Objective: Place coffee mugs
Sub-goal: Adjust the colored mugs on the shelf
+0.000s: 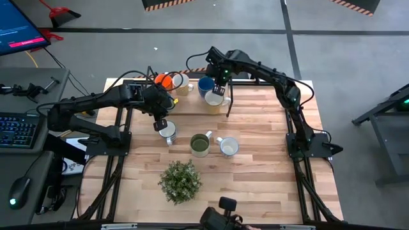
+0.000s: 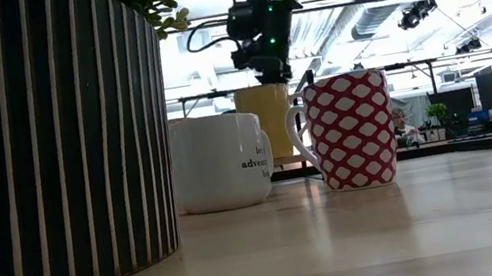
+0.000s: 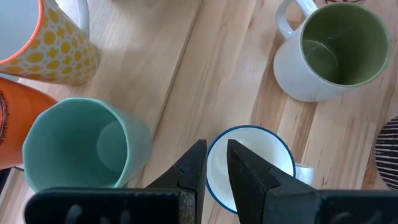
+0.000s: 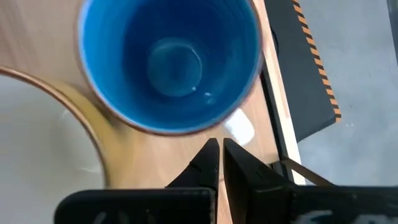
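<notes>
The left end effector [image 3: 216,163] hovers above the blue-rimmed white mug; the right end effector [image 4: 219,155], pressed together (apparently empty), hovers by the blue mug [image 4: 169,62].

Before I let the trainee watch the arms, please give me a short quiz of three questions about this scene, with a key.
1. True or false: the right gripper holds the blue mug.
2. Which mug do the fingers of the left gripper point down at? A. teal mug B. olive mug C. blue-rimmed mug
3. Name the one standing thing that is no mug.

Key:
1. False: it is shut beside that mug and holds nothing.
2. C
3. The plant
</notes>
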You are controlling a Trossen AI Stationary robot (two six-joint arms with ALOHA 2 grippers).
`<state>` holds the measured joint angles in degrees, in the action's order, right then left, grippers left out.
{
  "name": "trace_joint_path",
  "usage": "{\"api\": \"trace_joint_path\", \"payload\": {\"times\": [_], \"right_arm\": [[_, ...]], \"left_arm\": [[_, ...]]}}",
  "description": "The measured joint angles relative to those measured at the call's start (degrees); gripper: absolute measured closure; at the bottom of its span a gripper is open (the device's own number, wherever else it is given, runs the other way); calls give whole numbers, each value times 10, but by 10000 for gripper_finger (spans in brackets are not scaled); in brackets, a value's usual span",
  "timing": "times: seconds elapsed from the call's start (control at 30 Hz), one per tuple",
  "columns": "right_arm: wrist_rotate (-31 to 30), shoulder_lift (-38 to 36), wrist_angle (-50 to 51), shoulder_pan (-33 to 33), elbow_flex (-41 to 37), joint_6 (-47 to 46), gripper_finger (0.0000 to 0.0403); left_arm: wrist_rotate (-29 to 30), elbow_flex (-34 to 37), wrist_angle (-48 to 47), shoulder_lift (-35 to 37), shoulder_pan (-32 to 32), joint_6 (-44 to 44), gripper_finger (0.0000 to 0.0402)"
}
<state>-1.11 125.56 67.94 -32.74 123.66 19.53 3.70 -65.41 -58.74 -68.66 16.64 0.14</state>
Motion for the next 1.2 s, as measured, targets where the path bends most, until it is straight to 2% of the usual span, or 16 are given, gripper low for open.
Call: {"api": "trace_joint_path", "payload": {"times": [1.2], "right_arm": [[18, 17, -58, 9, -8, 0, 403]], "left_arm": [[0, 0, 0, 0, 0, 0, 348]]}}
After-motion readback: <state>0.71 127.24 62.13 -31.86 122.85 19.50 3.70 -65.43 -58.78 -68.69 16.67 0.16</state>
